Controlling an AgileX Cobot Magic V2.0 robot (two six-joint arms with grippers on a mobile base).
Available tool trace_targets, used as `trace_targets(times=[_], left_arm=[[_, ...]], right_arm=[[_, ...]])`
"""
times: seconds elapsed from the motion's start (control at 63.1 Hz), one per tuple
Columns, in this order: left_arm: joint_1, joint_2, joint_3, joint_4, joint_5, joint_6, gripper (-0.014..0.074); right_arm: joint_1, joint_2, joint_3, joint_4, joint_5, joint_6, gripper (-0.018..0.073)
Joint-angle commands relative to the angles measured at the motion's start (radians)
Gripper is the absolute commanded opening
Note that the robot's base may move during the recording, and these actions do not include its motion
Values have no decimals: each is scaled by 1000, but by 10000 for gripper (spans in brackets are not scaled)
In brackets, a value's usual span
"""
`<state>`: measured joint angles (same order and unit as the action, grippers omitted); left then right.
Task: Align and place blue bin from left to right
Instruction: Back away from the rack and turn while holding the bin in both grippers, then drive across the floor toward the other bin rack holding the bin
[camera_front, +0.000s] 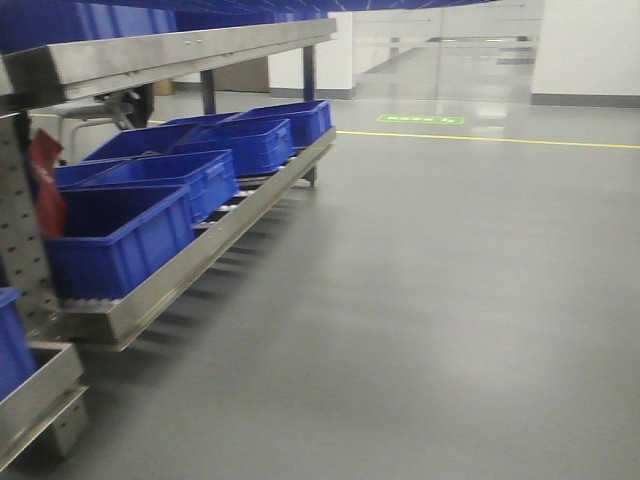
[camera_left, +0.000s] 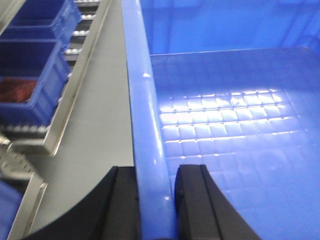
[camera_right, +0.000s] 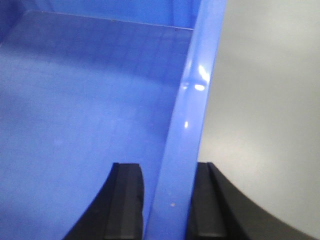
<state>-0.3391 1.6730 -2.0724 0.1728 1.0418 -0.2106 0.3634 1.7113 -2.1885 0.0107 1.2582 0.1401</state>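
The blue bin fills both wrist views, and the front view shows only its underside along the top edge, and neither gripper. In the left wrist view its left rim (camera_left: 142, 100) runs up the frame, with the gridded floor (camera_left: 225, 125) of the bin to the right. My left gripper (camera_left: 156, 202) is shut on that rim, one black finger (camera_left: 125, 205) outside the wall and one inside. In the right wrist view the bin's right rim (camera_right: 192, 110) rises between the fingers. My right gripper (camera_right: 167, 205) is shut on it, with the inner finger (camera_right: 125, 202) over the bin's floor (camera_right: 85, 100).
A low metal roller rack (camera_front: 200, 262) with several darker blue bins (camera_front: 120, 240) runs along the left, under a steel shelf (camera_front: 170, 50). The same rack (camera_left: 75, 90) lies left of the held bin, and one bin holds something red (camera_left: 17, 90). Grey floor (camera_front: 430, 300) with a yellow line (camera_front: 480, 138) stretches to the right.
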Motion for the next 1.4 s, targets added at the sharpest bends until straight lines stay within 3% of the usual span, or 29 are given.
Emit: trace_targets(times=[0.0, 1.38], left_arm=[[-4, -15, -15, 0, -125, 16, -19], [-4, -15, -15, 2, -125, 16, -19]], right_arm=[[4, -24, -20, 19, -92, -46, -76], [4, -24, -20, 19, -99, -46, -76]])
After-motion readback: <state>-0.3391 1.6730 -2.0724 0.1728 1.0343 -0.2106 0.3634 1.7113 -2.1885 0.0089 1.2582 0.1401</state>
